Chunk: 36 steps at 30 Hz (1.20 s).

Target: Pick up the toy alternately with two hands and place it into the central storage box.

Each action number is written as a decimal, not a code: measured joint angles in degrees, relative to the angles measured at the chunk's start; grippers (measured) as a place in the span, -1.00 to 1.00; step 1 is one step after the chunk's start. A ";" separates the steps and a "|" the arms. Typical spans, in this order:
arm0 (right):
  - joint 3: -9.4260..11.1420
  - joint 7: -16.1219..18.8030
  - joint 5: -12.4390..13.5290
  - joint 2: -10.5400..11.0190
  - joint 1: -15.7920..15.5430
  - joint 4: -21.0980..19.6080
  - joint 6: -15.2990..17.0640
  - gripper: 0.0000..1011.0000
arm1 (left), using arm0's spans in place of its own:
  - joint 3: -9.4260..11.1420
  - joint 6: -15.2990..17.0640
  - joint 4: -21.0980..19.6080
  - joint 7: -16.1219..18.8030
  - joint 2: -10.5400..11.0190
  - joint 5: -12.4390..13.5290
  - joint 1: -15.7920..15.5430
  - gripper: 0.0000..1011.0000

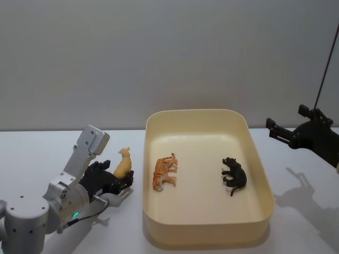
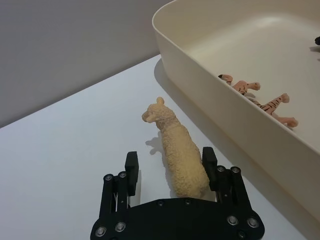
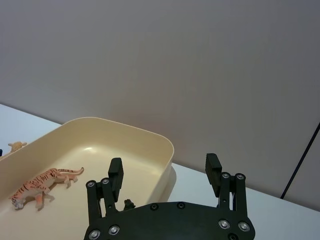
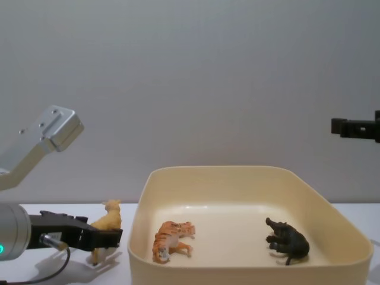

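The large cream-yellow plastic tub (image 1: pixel 207 233) stood mid-table, its tall sloping walls barring any low sideways reach from either side. Inside, an orange striped toy tiger (image 1: pixel 164 171) lay left of centre and a black toy animal (image 1: pixel 235 175) lay right of centre, with bare floor between them and along the near wall. Just left of the tub, a pale yellow woolly toy llama (image 2: pixel 176 150) stood between the spread fingers of the left black gripper (image 2: pixel 169 167), close to the wall. The white table (image 1: pixel 32 153) lay bare farther left.
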 joint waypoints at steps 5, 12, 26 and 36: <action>0.00 0.00 0.00 0.00 0.00 0.00 0.00 0.98 | 0.03 -0.17 0.90 -0.22 -0.36 0.12 -0.52 0.25; 0.00 0.00 0.00 0.00 0.00 0.00 0.00 0.98 | 0.06 -0.28 1.44 -0.39 -0.59 0.24 -0.83 -0.17; 0.00 0.00 0.00 0.00 0.00 0.00 0.00 0.98 | -0.86 1.25 -2.91 2.21 0.95 1.49 0.50 -0.31; 0.00 0.00 0.00 0.00 0.00 0.00 0.00 0.98 | -2.24 3.98 -7.87 2.51 2.31 3.76 -0.48 -0.31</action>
